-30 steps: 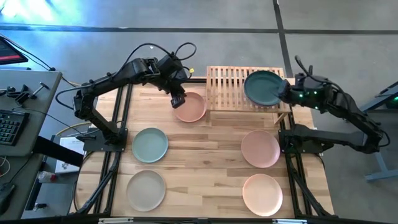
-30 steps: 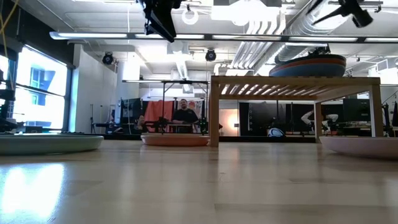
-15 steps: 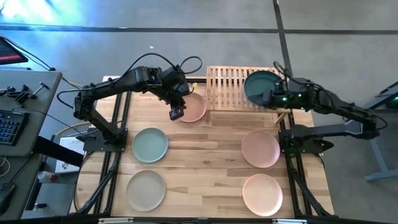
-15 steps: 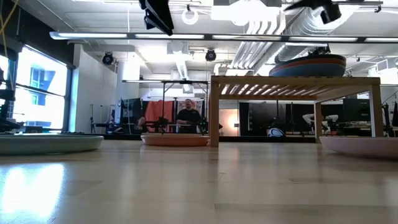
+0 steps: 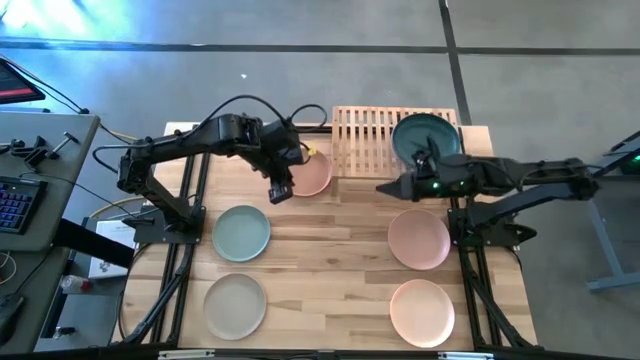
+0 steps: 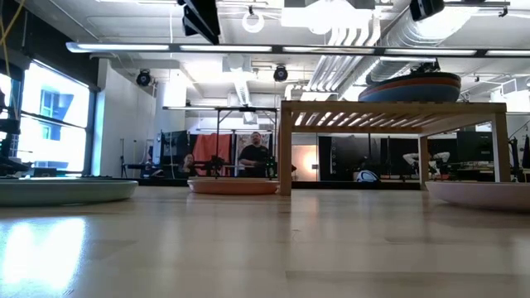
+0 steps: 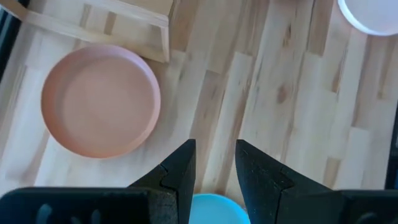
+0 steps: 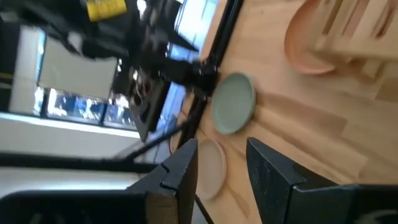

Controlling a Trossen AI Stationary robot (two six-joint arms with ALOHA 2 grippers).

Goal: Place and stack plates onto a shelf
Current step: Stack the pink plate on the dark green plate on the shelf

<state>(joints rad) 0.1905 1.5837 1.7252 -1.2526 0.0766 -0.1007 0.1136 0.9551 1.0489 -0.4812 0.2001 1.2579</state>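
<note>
- High view: the bamboo shelf stands at the table's far edge, with the dark teal plate lying on its right half. The peach plate lies on the table just left of the shelf. The left gripper hangs at that plate's left rim, holding nothing. The right gripper hovers near the shelf's front edge, empty. On the table also lie the sage green plate, beige plate, pink plate and pale cream-pink plate.
- Low view: the teal plate tops a red-orange plate on the shelf's right side. A person stands in the room behind.
- Left wrist view: the fingers stand slightly apart with nothing between them; the peach plate sits beside a shelf leg.
- Right wrist view: the fingers are parted and empty, with the sage green plate beyond.
</note>
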